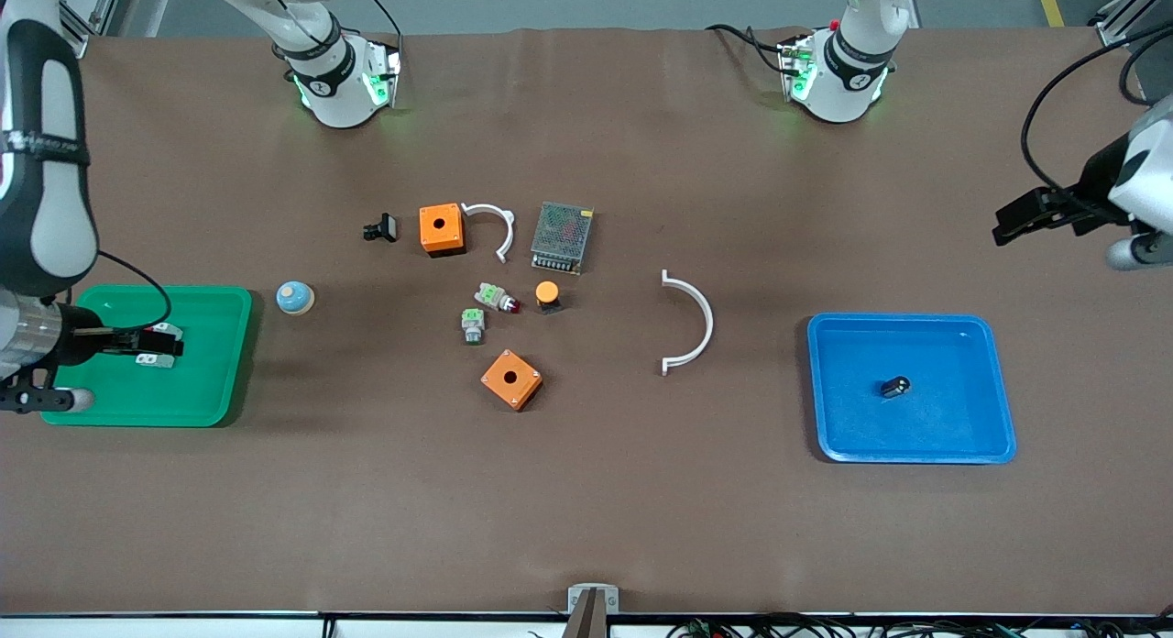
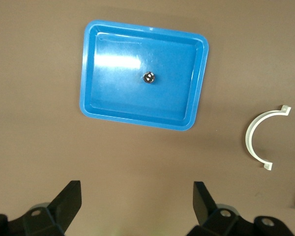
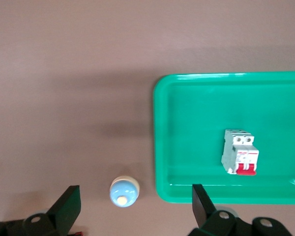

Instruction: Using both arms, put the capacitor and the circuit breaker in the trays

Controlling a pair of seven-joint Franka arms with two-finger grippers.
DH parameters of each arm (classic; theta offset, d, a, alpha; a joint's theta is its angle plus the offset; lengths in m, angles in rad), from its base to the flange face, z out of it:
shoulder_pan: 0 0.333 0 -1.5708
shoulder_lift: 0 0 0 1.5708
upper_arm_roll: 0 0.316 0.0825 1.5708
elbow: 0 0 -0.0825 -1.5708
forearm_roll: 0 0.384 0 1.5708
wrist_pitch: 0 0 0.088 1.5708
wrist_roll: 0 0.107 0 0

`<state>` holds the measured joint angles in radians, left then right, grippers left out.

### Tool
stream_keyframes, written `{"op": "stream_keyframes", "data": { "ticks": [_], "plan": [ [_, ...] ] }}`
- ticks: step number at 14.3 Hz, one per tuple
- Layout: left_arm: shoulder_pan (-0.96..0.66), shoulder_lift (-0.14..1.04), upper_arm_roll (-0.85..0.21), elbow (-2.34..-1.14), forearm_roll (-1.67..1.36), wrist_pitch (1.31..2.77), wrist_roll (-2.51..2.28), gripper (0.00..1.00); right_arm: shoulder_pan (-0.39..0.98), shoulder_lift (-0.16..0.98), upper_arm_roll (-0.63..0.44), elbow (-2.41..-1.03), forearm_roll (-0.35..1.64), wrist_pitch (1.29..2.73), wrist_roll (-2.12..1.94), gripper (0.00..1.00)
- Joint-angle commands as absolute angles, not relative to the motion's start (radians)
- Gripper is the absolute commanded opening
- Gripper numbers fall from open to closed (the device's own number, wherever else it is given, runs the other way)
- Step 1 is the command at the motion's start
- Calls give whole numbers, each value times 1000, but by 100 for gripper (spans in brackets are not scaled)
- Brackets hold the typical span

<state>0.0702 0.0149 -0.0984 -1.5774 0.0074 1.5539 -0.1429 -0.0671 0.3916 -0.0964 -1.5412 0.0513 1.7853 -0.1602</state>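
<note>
basically sorted: capacitor (image 1: 895, 387) rests in blue tray (image 1: 994, 441), circuit breaker (image 3: 240, 159) in green tray (image 3: 160, 147). left gripper (image 2: 137, 209) and right gripper (image 3: 136, 211) hover above, spread wide, empty.

- The tiny black cylindrical capacitor (image 1: 895, 387) is lying in the shallow blue plastic tray (image 1: 971, 445), toward the left arm's end of the brown worktop (image 1: 586, 519).
- The white-and-grey circuit breaker block (image 3: 240, 152) is lying in the shallow green plastic tray (image 1: 211, 345), toward the right arm's end.
- The small pale-blue domed knob (image 1: 295, 297) is sitting just beside the green tray.
- The large white plastic half-ring (image 1: 692, 323) is lying between the blue tray and the mid-worktop cluster of parts.
- The right tool (image 1: 151, 346) is hovering over the green tray, fingers apart.
- The left tool (image 1: 1017, 218) is hanging above the worktop, fingers apart.
</note>
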Motion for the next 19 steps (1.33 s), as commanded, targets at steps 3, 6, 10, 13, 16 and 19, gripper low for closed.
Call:
{"op": "stream_keyframes", "data": {
  "ticks": [3, 6, 10, 13, 16, 19],
  "plan": [
    [75, 28, -94, -1474, -41, 1499, -121, 100, -5, 278, -100, -1555, 21, 1680, -86, 100],
    [74, 28, -97, -1462, -38, 1497, -120, 100, 3, 238, -97, -1542, 21, 1634, -94, 100],
    [74, 41, -97, -1448, -57, 1497, -123, 100, 3, 241, -98, -1430, 21, 1508, -94, 100],
    [68, 43, -97, -1448, -60, 1497, -135, 100, 0, 239, -101, -1424, 20, 1508, -86, 100],
    [67, 41, -100, -1447, -58, 1497, -124, 100, 1, 238, -100, -1407, 29, 1502, -86, 100],
    [69, 41, -97, -1442, -58, 1499, -121, 100, 3, 247, -100, -1381, 28, 1502, -83, 100]
  ]
}}
